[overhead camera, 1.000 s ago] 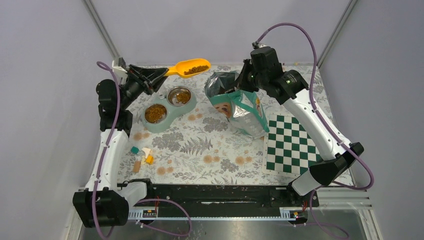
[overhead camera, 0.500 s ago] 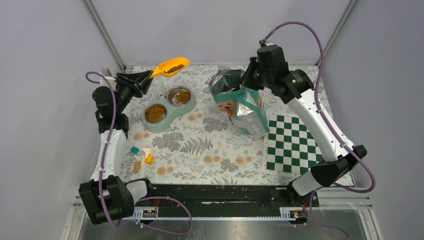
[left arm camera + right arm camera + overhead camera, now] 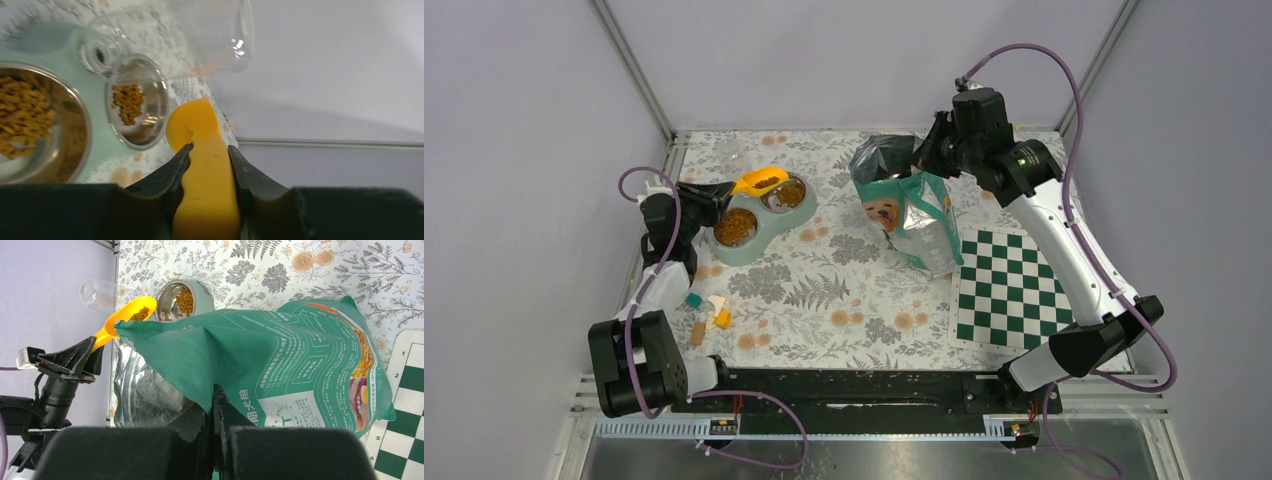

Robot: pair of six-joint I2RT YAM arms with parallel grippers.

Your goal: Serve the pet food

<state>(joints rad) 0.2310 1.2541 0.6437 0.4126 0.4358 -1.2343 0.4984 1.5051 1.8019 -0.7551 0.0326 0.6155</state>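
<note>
My left gripper (image 3: pixel 712 192) is shut on the handle of an orange scoop (image 3: pixel 746 185). The scoop carries brown kibble (image 3: pixel 766 180) and hangs level over the mint double feeder (image 3: pixel 769 228), by the rim of its back steel bowl. Both bowls hold kibble; they show in the left wrist view as the larger heap (image 3: pixel 25 117) and the smaller one (image 3: pixel 129 102). That view shows the scoop handle (image 3: pixel 207 195) clamped between the jaws (image 3: pixel 209 152). My right gripper (image 3: pixel 934 150) is shut on the top edge of the open green pet food bag (image 3: pixel 909 205), holding it upright. The right wrist view shows the bag (image 3: pixel 280 355).
A green-and-white chessboard (image 3: pixel 1009 290) lies right of the bag. Small coloured wooden blocks (image 3: pixel 707 315) lie at the near left. A clear plastic tube (image 3: pixel 729 155) lies behind the feeder near the left wall.
My left arm has dropped and swung the loaded scoop from the back of the table down to just above the feeder. The right gripper has shifted the bag slightly right.
</note>
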